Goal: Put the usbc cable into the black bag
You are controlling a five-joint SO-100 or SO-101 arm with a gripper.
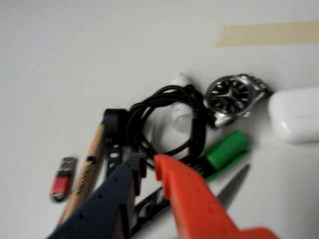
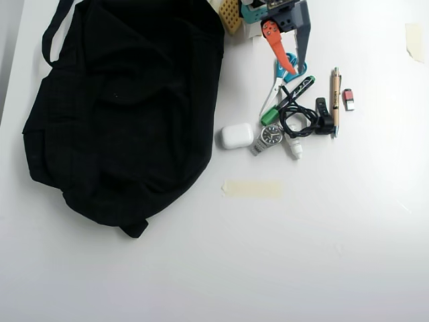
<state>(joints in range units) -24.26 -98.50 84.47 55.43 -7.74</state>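
main risk: a wrong or double pick. the usbc cable (image 1: pixel 167 119) is packed into clutter, with a small white piece (image 1: pixel 180 112) lying inside and under the coil, the wristwatch (image 1: pixel 233 95) just beside it, the green-capped marker (image 1: pixel 227 151) touching its lower edge and a black clip-shaped piece (image 1: pixel 113 137) against its other side. a neighbour could be dragged along, or only one strand caught so that the coil unwinds. the wrist view is blurred, so contact cannot be confirmed.

the gripper (image 1: pixel 148 163) is seen partly open, with a narrow gap between the orange and dark fingers; nothing is held. it is poised at the near edge of the coil. the black bag (image 2: pixel 120 107) lies well apart from the cable in the overhead view.
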